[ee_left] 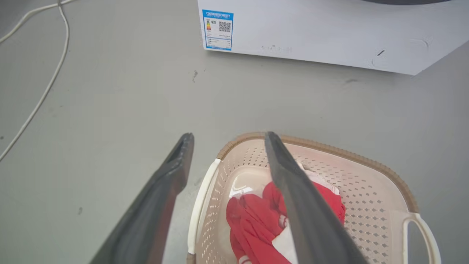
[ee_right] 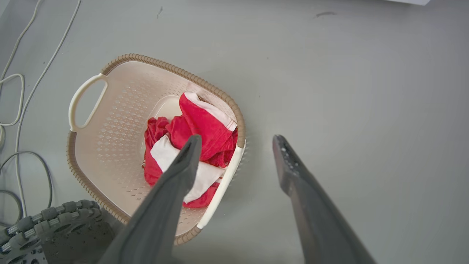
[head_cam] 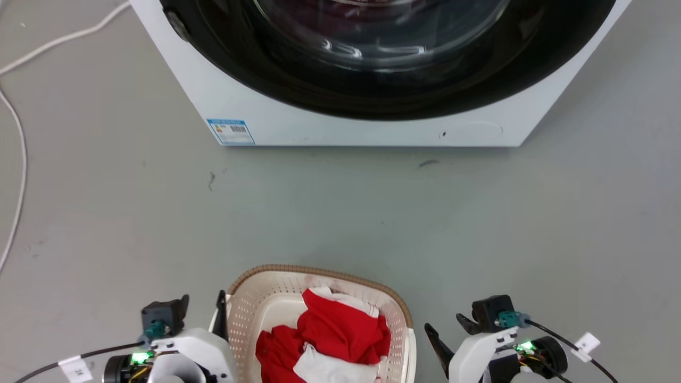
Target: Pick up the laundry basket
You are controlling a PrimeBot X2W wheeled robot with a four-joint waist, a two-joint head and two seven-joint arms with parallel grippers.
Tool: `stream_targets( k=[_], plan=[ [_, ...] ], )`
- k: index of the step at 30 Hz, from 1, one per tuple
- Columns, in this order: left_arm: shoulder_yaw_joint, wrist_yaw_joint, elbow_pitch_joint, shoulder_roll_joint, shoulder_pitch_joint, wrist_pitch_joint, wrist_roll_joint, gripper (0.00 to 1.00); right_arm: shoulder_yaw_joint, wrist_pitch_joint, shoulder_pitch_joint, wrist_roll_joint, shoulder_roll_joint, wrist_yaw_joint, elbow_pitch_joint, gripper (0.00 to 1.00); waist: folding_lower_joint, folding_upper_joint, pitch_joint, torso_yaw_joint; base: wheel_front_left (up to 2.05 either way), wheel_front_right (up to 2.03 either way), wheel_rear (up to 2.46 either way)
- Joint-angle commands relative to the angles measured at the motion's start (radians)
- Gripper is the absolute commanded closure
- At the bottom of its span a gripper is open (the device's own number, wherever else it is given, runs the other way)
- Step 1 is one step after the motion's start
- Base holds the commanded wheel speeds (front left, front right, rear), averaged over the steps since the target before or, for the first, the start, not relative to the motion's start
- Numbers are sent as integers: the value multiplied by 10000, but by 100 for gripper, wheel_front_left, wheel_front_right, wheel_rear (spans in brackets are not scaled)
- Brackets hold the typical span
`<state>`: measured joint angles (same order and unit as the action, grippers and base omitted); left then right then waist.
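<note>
The laundry basket (head_cam: 319, 273) is cream with perforated walls and a brown woven rim, and it stands on the grey floor holding red and white clothes (head_cam: 340, 330). My left gripper (ee_left: 229, 135) is open beside the basket's (ee_left: 329, 148) left handle (ee_left: 199, 205); one finger lies over the floor, the other over the inside. My right gripper (ee_right: 237, 137) is open at the opposite handle (ee_right: 223, 181) of the basket (ee_right: 117, 121), with one finger over the clothes (ee_right: 198, 124) and one over the floor. In the head view the left gripper (head_cam: 205, 311) and right gripper (head_cam: 444, 327) flank the basket.
A white washing machine (head_cam: 372, 125) with a dark round door stands ahead across bare floor, and its label (ee_left: 218, 29) faces me. White cables (head_cam: 21, 149) run along the left. A dark ridged part of the robot's base (ee_right: 55, 227) sits near the basket.
</note>
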<state>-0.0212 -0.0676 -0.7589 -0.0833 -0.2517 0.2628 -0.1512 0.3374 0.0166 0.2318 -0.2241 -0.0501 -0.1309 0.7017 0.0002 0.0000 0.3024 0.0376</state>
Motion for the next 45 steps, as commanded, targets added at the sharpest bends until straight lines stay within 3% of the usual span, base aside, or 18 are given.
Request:
stream_targets(
  k=[1, 7, 21, 33, 45],
  plan=[
    [-103, -40, -272, -115, -264, 26, -96, 0, 152, -84, 274, -155, -3, 3, 295, 0, -2, 0, 304, -127, 0, 0, 0],
    [-312, -173, -1710, -387, -920, 26, -387, 0, 969, -264, 966, -946, 0, 3, 1300, 0, -2, 0, 905, -287, 0, 0, 0],
    [-317, -351, -4232, -816, -2637, 21, -755, 0, 3684, -739, 2725, -2864, -2, 3, 2205, 0, -2, 0, 2570, -456, 0, 0, 0],
    [-219, -320, -5034, -1012, -3763, -230, -920, 0, 4509, -887, 4033, -3363, 0, 3, 3091, 0, -2, 0, 4111, -502, 0, 0, 0],
    [-15, -360, -5227, -931, -4413, -467, -1045, 0, 5346, -1071, 4675, -4091, 0, 3, 3126, 0, -2, 0, 4986, -376, 0, 0, 0]
  ],
)
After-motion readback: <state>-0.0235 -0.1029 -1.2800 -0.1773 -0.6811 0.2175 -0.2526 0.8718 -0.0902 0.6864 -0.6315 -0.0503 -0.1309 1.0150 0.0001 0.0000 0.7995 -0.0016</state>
